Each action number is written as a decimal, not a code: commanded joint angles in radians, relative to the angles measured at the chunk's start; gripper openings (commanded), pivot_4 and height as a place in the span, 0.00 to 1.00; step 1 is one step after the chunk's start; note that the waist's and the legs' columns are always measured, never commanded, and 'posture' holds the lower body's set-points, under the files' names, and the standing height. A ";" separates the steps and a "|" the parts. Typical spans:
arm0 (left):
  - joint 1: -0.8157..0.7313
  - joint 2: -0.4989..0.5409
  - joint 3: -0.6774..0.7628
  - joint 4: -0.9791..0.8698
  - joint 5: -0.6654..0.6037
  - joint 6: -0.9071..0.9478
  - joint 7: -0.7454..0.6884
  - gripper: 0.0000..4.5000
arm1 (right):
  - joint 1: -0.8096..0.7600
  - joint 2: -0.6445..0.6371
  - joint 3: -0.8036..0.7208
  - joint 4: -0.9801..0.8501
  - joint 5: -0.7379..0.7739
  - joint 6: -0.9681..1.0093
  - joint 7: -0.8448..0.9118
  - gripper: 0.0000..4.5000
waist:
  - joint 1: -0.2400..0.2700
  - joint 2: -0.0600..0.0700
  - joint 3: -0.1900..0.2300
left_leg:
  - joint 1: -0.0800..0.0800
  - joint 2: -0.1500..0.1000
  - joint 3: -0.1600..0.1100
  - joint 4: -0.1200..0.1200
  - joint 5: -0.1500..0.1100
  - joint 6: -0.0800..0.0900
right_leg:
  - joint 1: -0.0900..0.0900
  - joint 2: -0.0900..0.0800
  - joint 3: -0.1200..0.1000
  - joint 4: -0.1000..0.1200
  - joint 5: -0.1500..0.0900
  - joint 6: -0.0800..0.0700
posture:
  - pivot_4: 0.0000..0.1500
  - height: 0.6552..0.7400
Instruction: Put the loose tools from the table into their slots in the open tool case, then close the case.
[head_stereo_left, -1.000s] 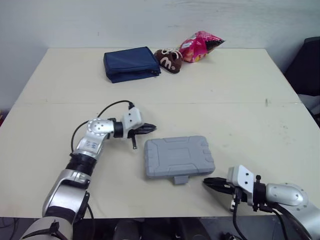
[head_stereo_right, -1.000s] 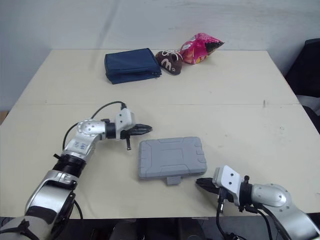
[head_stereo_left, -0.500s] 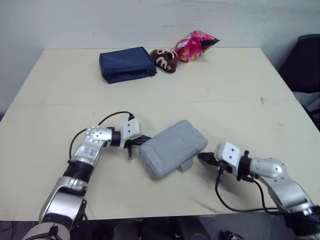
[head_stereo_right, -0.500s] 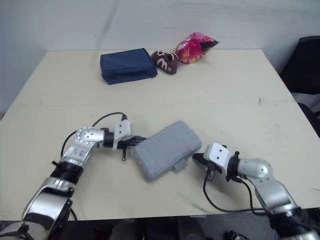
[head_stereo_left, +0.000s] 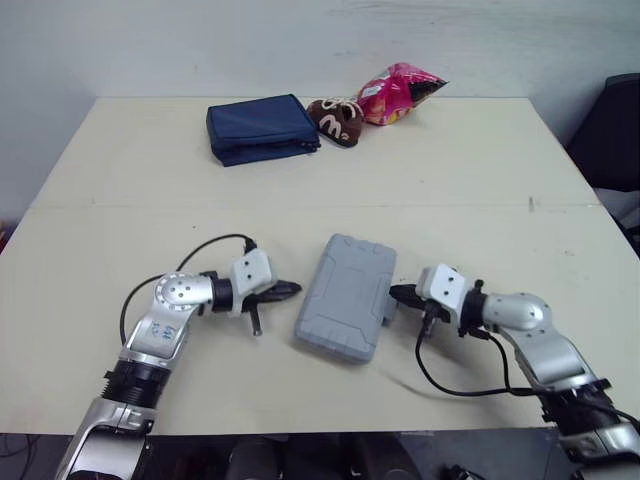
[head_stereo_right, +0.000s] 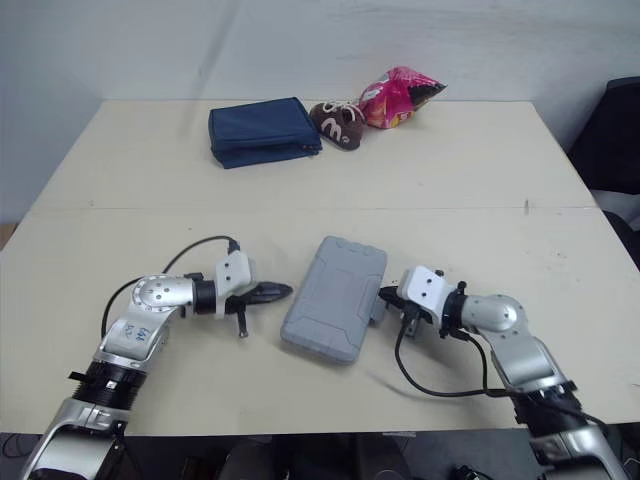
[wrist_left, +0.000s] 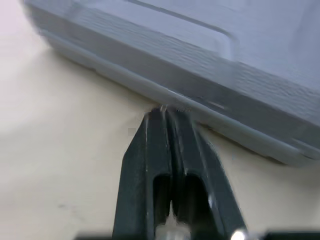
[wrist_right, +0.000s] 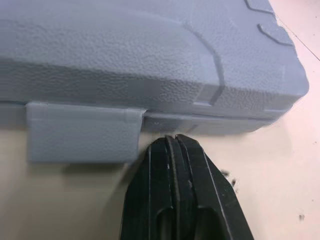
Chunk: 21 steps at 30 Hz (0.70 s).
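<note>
Tool case (head_stereo_left: 347, 296) lies closed between left pincer (head_stereo_left: 289, 290) and right pincer (head_stereo_left: 398, 295), both pressed together.

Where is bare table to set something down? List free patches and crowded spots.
Free: the wide middle band of the table between the far blue pouch, brown shoe and pink snack bag and the tool case; also both far corners. Crowded: near centre, where the shut left gripper and right gripper flank the case.

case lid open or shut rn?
Shut. The tool case lies flat with lid down on the base, seam closed in both wrist views. Whether the latch tab is snapped home: cannot tell.
</note>
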 joint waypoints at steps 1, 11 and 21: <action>-0.037 0.005 0.064 -0.049 -0.130 0.014 -0.079 0.01 | 0.131 -0.066 -0.127 -0.119 0.035 0.028 -0.013 0.00 | 0.007 0.000 0.000 | -0.001 -0.001 -0.001 0.000 0.000 0.000 | 0.000 -0.001 -0.001 0.000 0.000 0.000 | 1.00 1.00; -0.184 -0.102 -0.131 -0.067 -0.120 0.070 -0.177 0.01 | 0.296 -0.073 -0.211 -0.349 0.142 0.114 -0.009 0.00 | 0.015 0.001 0.000 | 0.000 -0.002 0.000 0.002 -0.001 0.001 | 0.001 0.001 -0.007 0.000 0.000 0.001 | 1.00 1.00; -0.287 -0.201 -0.308 0.124 0.080 -0.018 -0.138 0.01 | 0.181 -0.012 -0.088 -0.301 0.085 0.159 -0.031 0.00 | 0.016 0.001 0.000 | -0.001 -0.004 0.000 0.002 -0.001 0.001 | 0.000 0.000 -0.002 -0.001 0.000 0.001 | 1.00 1.00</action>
